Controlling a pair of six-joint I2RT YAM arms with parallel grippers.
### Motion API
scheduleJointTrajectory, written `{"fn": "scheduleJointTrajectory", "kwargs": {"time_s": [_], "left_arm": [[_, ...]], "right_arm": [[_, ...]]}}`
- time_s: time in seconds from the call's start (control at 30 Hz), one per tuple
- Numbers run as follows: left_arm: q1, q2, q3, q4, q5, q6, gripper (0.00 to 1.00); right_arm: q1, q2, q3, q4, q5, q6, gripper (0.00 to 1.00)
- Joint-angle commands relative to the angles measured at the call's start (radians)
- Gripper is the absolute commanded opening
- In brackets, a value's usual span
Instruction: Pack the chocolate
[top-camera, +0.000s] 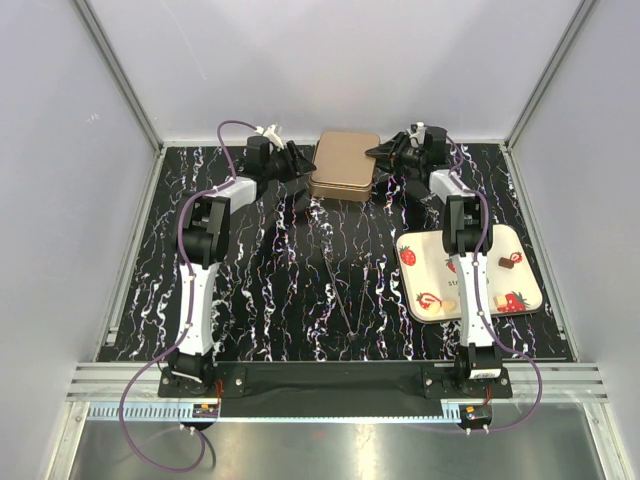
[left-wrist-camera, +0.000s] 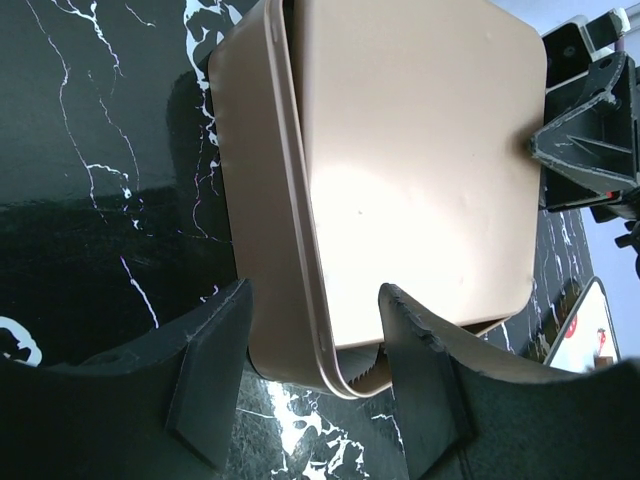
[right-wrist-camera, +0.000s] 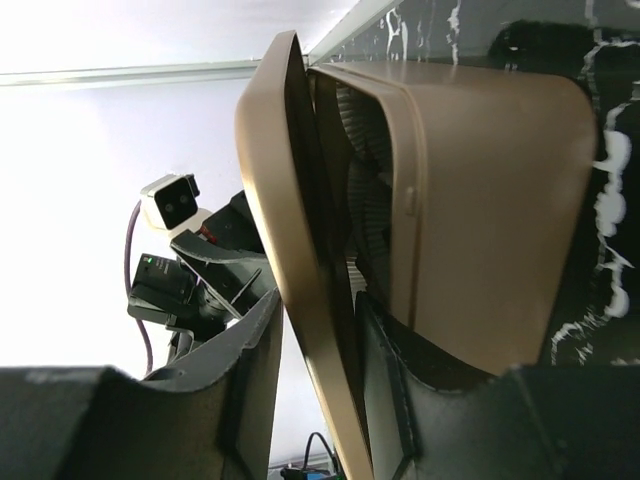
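jaws at the box (top-camera: 345, 165), chocolate (top-camera: 507, 264) on the tray (top-camera: 425, 272)

right jaws stand slightly parted, with the raised lid (right-wrist-camera: 290, 250) of the tan box edge-on between them and a gap showing on one side. left jaws are about half open across a corner of the box. the chocolate is small rounded bites, one dark brown, others pale cream. it lies on the strawberry-print tray on the marbled surface (top-camera: 270, 280), well apart from both jaws.

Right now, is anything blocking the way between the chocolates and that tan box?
Yes: the lid covers the tan box, raised only a crack on one side, with the right pincer straddling its rim. The chocolates lie on the tray, apart from the box.
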Motion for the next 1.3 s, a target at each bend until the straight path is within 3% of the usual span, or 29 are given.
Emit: {"fn": "scheduleJointTrajectory", "kwargs": {"time_s": [0.0, 0.13, 0.2, 0.23, 0.4, 0.7, 0.87, 1.27], "left_arm": [[-0.005, -0.070, 0.002, 0.026, -0.013, 0.032, 0.58], [-0.004, -0.069, 0.000, 0.026, -0.013, 0.032, 0.58], [-0.004, -0.070, 0.000, 0.024, -0.013, 0.032, 0.58], [-0.004, -0.069, 0.000, 0.024, -0.015, 0.034, 0.58], [-0.004, -0.070, 0.003, 0.015, -0.018, 0.044, 0.58], [0.001, -0.081, 0.005, 0.018, -0.018, 0.040, 0.60], [0.006, -0.093, 0.012, 0.027, -0.008, 0.029, 0.62], [0.009, -0.055, 0.046, 0.015, -0.013, 0.018, 0.64]], "right_arm": [[-0.021, -0.075, -0.028, -0.016, 0.023, -0.041, 0.43], [-0.027, -0.069, -0.028, -0.011, 0.030, -0.039, 0.43], [-0.032, -0.065, -0.028, -0.007, 0.033, -0.036, 0.36], [-0.032, -0.061, -0.026, 0.016, 0.027, -0.032, 0.28], [-0.036, -0.025, 0.004, 0.104, -0.003, 0.054, 0.19], [-0.039, 0.027, 0.043, 0.118, -0.034, 0.088, 0.05], [-0.044, 0.069, 0.049, 0.199, -0.054, 0.166, 0.03], [-0.041, 0.118, 0.083, 0.234, -0.115, 0.157, 0.03]]}}
